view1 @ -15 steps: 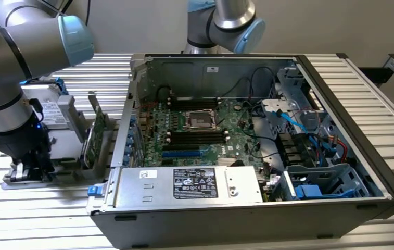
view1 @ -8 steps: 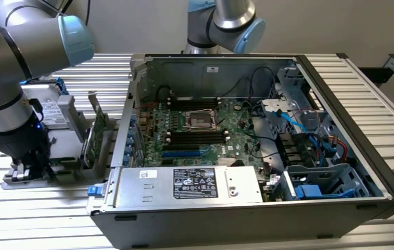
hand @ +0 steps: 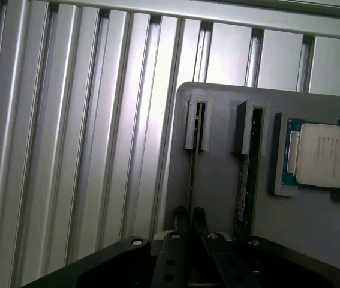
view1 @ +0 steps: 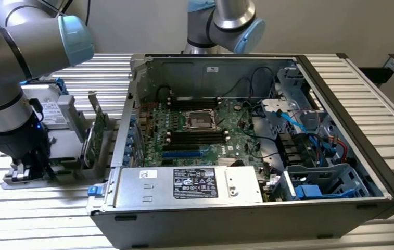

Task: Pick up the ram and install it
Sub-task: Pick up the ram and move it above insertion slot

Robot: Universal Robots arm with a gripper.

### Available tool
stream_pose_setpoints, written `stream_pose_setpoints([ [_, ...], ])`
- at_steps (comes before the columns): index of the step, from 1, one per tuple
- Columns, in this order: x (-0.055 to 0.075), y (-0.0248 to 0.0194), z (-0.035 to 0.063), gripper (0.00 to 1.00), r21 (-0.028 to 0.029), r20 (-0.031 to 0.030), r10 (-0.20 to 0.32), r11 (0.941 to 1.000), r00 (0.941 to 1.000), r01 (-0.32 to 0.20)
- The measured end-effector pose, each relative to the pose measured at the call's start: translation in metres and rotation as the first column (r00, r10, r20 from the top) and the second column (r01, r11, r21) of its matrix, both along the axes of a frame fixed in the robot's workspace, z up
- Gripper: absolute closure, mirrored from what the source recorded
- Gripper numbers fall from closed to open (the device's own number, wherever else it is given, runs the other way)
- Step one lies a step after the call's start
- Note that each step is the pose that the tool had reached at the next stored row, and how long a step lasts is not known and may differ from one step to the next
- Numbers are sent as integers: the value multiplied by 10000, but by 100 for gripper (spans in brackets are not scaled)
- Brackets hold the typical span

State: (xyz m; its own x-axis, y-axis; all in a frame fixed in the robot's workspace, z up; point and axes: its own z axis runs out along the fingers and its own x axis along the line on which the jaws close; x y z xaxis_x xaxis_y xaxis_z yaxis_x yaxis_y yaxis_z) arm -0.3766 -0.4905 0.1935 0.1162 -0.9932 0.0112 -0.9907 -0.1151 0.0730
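My silver-grey tubular metal arm [view1: 2, 78] has pale blue plastic caps [view1: 78, 36] over its rounded joints. Its lower end turns matte black, and my black two-fingered gripper [hand: 190, 217] carries small silver screws [hand: 136, 242] on its housing.

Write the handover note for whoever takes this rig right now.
Hand: shut on the ram, which stands on edge in the grey holder, on the exterior view's left of the open case.
Also on the holder: a second stick, a processor.
Done: ram gripped.
Left: ram not yet lifted or seated in the motherboard.
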Motion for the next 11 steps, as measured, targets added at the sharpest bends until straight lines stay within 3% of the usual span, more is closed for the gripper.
stream_pose_setpoints([
  [11, 0, 0, 31, 87, 1, 0, 0, 10000, 10000, 0],
])
